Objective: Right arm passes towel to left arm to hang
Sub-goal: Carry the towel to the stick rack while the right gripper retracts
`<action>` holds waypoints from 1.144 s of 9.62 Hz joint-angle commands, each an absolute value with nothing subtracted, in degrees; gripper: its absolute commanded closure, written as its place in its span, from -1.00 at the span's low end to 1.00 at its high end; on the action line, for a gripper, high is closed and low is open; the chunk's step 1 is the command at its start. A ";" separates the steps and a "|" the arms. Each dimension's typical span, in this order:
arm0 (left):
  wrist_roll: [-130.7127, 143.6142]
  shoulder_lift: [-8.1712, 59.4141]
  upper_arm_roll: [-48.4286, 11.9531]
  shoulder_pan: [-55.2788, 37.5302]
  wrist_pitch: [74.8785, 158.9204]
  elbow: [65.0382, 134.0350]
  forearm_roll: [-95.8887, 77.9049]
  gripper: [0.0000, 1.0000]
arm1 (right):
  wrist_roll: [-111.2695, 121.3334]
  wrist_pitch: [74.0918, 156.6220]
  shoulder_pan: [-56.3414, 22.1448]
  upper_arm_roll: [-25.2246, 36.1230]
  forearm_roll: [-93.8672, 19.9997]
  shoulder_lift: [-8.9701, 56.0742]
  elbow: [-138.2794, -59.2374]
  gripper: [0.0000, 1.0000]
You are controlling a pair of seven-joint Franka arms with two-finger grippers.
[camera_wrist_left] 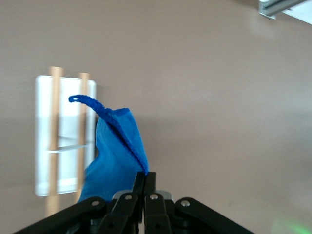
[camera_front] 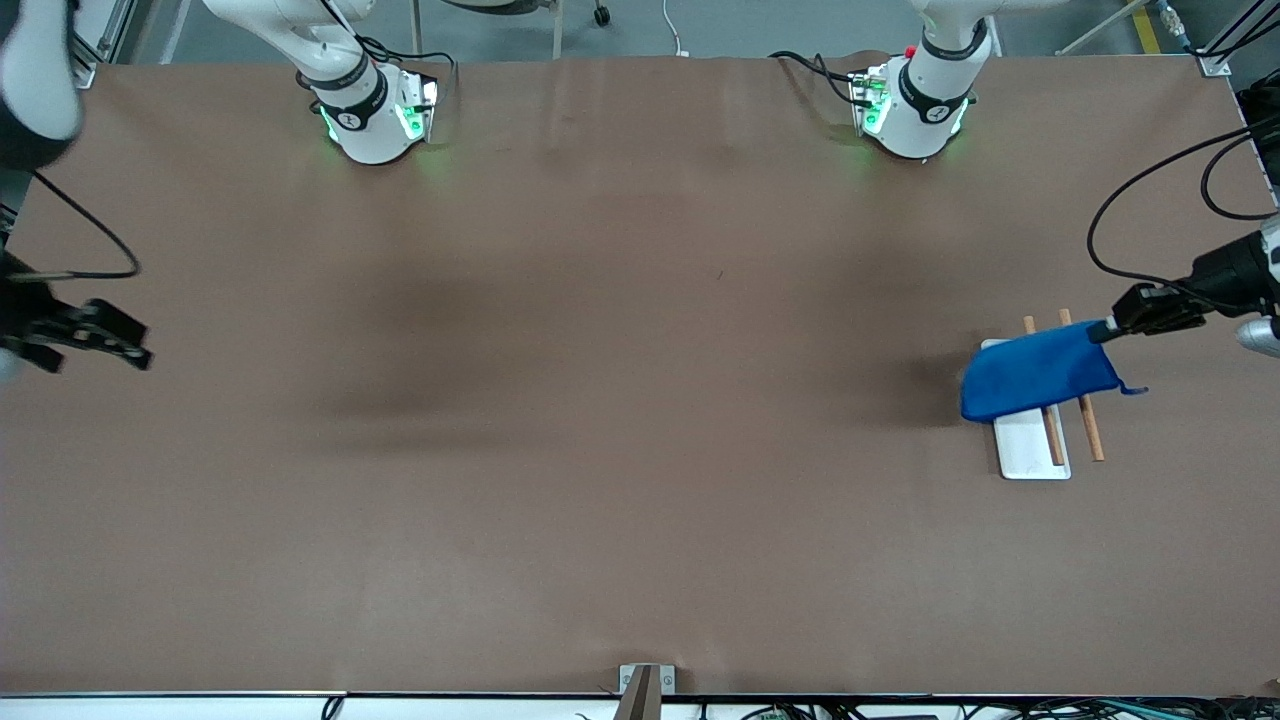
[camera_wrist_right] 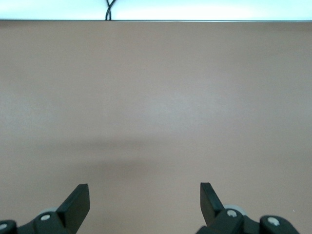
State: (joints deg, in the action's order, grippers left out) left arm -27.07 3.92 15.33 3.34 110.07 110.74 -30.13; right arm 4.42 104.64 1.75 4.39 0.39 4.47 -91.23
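The blue towel hangs from one corner over a small rack, a white base plate with two wooden rods, at the left arm's end of the table. My left gripper is shut on that towel corner. In the left wrist view the towel droops from the closed left gripper, its loop sticking out over the base plate. Whether the cloth rests on the rods I cannot tell. My right gripper is moving, open, at the right arm's end of the table; the right wrist view shows it with nothing between the fingers.
A brown mat covers the whole table. The two arm bases stand along its robot edge. A black cable loops above the table's end by the left gripper. A small bracket sits at the edge nearest the camera.
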 commanded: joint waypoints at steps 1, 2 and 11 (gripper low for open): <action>-33.10 7.81 20.54 4.30 109.95 108.37 -28.83 1.00 | -0.25 96.73 2.20 3.69 1.76 -1.56 -91.84 -1.00; -34.79 8.78 22.39 4.31 110.65 108.28 -28.83 1.00 | -0.26 92.24 2.11 4.47 1.76 -3.41 -91.67 -1.00; -42.34 15.56 23.99 8.52 117.77 108.55 -24.26 -1.00 | -5.54 83.97 1.15 5.71 1.76 -4.04 -86.97 -1.00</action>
